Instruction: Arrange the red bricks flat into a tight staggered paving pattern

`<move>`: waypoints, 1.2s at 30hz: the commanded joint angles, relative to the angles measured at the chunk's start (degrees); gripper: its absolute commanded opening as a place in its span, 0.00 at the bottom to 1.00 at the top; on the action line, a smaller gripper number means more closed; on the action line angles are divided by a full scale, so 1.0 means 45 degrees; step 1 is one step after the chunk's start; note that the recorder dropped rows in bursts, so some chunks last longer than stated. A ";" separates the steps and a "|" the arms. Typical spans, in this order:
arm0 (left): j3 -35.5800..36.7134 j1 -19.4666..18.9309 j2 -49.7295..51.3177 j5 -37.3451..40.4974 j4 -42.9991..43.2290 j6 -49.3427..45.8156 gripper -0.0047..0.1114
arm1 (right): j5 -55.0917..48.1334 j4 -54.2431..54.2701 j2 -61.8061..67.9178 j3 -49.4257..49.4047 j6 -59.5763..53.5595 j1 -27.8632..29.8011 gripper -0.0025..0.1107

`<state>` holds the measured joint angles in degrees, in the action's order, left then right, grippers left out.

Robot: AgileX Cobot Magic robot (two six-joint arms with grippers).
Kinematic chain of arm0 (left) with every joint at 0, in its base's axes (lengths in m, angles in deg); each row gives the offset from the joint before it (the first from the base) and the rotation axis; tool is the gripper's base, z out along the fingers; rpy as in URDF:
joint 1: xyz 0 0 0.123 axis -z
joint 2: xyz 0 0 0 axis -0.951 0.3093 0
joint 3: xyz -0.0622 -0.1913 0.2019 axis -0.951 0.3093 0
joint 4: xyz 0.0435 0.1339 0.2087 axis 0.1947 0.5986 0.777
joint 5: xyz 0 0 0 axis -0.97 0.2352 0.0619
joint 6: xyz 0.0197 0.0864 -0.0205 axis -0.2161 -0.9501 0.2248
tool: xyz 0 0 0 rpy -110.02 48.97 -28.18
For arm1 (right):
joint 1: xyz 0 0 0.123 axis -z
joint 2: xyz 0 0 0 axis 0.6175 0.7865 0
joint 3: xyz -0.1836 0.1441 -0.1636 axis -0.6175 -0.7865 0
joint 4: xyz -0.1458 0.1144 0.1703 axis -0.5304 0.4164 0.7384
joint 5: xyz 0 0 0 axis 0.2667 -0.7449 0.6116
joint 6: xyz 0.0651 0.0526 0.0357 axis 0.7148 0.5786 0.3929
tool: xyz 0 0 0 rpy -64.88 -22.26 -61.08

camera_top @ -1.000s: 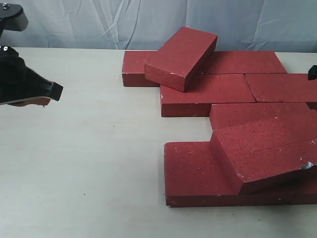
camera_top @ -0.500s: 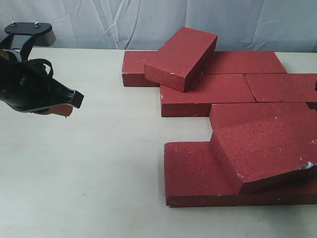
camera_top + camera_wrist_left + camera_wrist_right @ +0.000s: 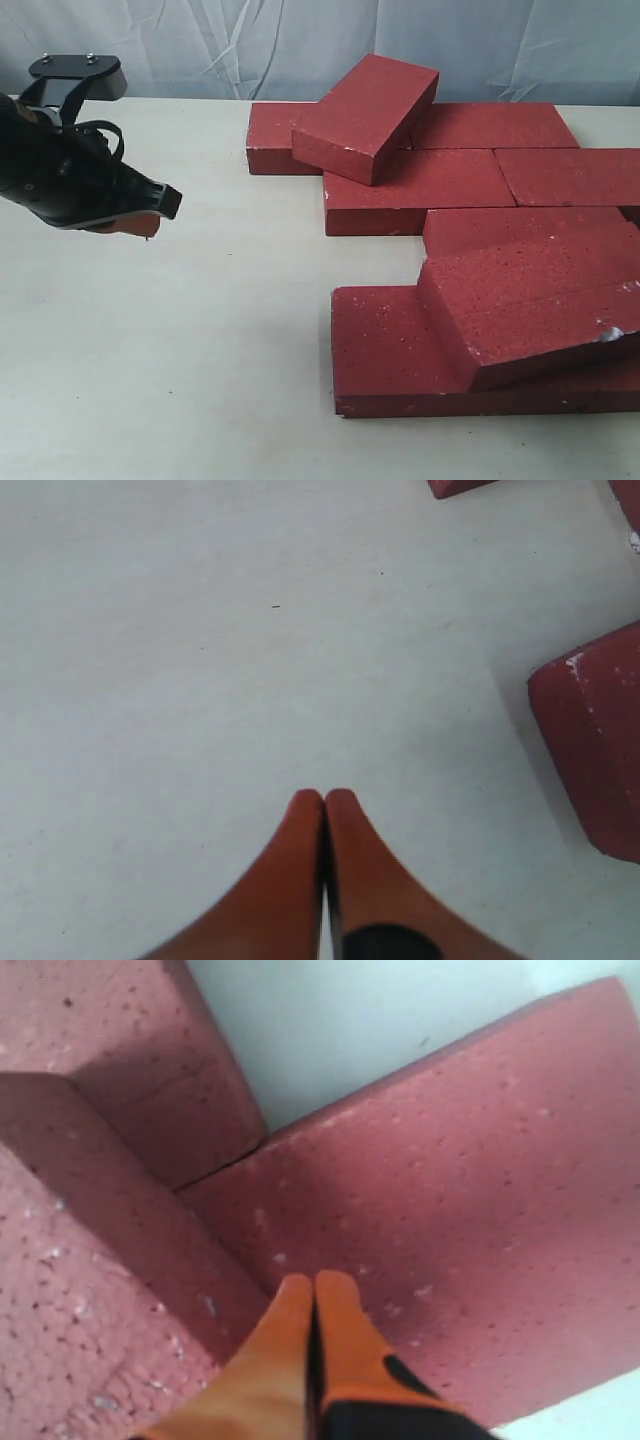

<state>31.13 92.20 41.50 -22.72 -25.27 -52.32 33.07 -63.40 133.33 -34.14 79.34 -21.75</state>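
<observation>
red bricks (image 3: 420, 180): clustered on the right half of the table (image 3: 200, 350), most lying flat in offset rows.
strays: rear leaning brick (image 3: 365, 115) is propped across the back row; front leaning brick (image 3: 530, 300) is tilted on the near row.
left gripper (image 3: 325, 802): fingers pressed together, empty, over bare table, well apart from the pile.
right gripper (image 3: 313, 1290): fingers closed too, holding nothing, tips low over the bricks beside a raised edge; can't tell if touching.
step: probably nudging the front leaning brick left across the near row.
tip: push low on its edge and go slow, so you slide it down without spreading the neighbours.
</observation>
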 commanded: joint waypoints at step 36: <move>0.0028 -0.0627 0.0005 -0.0014 0.0569 0.0137 0.04 | 0.1582 0.3573 -0.0638 0.0151 -0.0654 -0.8389 0.02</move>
<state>31.13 90.83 41.50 -21.63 -23.39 -52.08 39.33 -42.21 130.94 -34.07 71.69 -59.73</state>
